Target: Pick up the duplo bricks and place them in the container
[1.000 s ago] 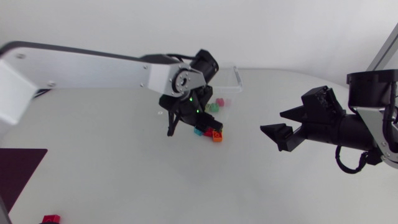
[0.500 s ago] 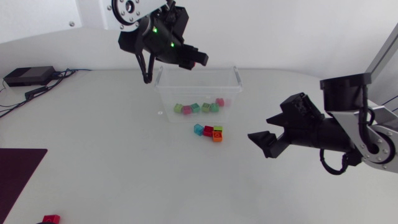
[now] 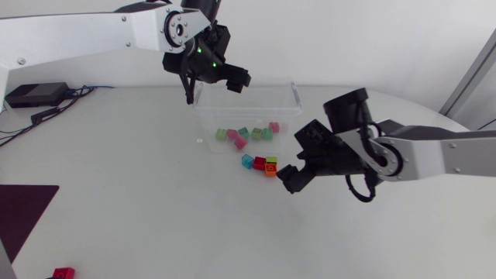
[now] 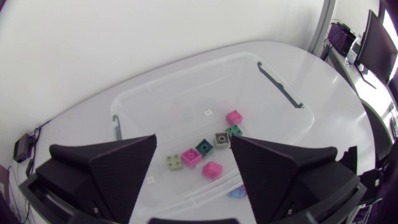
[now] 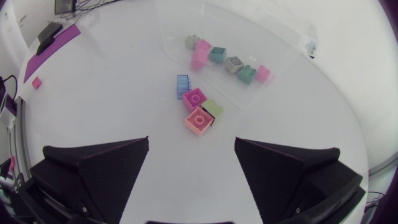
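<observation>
The clear container (image 3: 293, 96) stands at the table's back middle with several small bricks inside. A pink brick (image 3: 241, 142) lies near its front wall, also seen as the pink brick (image 4: 212, 169). My left gripper (image 3: 215, 84) hangs open above the container's back left corner, nothing between its fingers (image 4: 112, 163). A blue brick (image 3: 247, 160), red brick (image 3: 260, 163) and orange brick (image 3: 270, 170) lie clustered just in front of the container. My right gripper (image 3: 288, 177) is open close beside the orange brick; that cluster (image 5: 199, 120) lies ahead of its fingers (image 5: 106, 165).
A lone red brick (image 3: 63, 273) sits at the front left edge, near a dark purple mat (image 3: 23, 209). Bare table surrounds the cluster to the left and front.
My left arm rose from the loose bricks to above the container and opened; a pink brick now lies inside. My right arm swung left to the loose bricks.
</observation>
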Tool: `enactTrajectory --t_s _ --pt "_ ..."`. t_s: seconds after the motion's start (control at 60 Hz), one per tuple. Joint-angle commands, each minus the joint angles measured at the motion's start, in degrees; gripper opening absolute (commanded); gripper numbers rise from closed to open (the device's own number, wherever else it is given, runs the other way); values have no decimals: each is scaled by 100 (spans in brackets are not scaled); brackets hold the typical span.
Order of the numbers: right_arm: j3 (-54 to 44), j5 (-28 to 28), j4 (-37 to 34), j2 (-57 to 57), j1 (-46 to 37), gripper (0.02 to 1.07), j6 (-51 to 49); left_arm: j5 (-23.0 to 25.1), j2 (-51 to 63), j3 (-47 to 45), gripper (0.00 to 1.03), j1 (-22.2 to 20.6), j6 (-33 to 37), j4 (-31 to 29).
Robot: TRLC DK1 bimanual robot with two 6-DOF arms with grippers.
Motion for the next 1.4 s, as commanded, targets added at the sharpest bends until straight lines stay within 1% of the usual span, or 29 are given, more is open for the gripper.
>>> enactTrajectory --t_s 0.0,0.067,0.317,0.4,0.5,0.55,0.633,0.7,0.733,0.767,0.817,0.833,0.917,0.967,1.0,1.183,1.35,1.383 --pt "355 181 -6 548 149 102 312 3 -227 -89 98 70 86 42" --pt "583 225 -137 864 210 102 435 3 -482 -343 98 79 94 139" --pt "1453 753 -709 1875 403 102 892 3 -1730 -1468 98 123 191 508" --pt "1761 823 -902 2200 395 97 980 3 -2187 -1917 98 114 244 701" --pt "2130 1034 -1175 2543 439 97 1085 3 -2802 -2497 98 97 288 921" --pt "2306 1174 -1271 2710 439 94 1129 3 -3031 -2734 98 97 305 1000" --pt "2561 1245 -1421 2938 447 94 1191 3 -3479 -3244 98 62 393 1123" --pt "2728 1245 -1553 3070 474 88 1217 3 -3795 -3622 98 26 481 1290" --pt "2798 1245 -1596 3123 483 86 1226 3 -3901 -3745 98 26 507 1290" --pt "2860 1262 -1640 3184 509 81 1270 3 -4006 -3850 98 9 525 1290" --pt "2912 1280 -1649 3246 518 73 1296 3 -4120 -3991 98 -9 569 1264" --pt "2948 1289 -1667 3290 518 67 1296 12 -4191 -4079 98 -26 604 1246" --pt "3000 1289 -1693 3351 483 50 1323 38 -4323 -4290 98 -53 666 1202" --pt "3009 1289 -1693 3351 456 38 1314 100 -4402 -4430 98 -53 710 1158" --pt "3000 1289 -1702 3360 447 33 1314 126 -4446 -4518 98 -53 745 1158" --pt "2781 1236 -1781 3167 342 31 1296 266 -4481 -4922 98 -141 1035 1026" --pt "2271 1254 -1746 2499 272 31 1226 319 -4481 -5265 98 -246 1290 1018" --pt "2183 1262 -1755 2314 263 31 1200 398 -4463 -5318 98 -246 1342 1018"
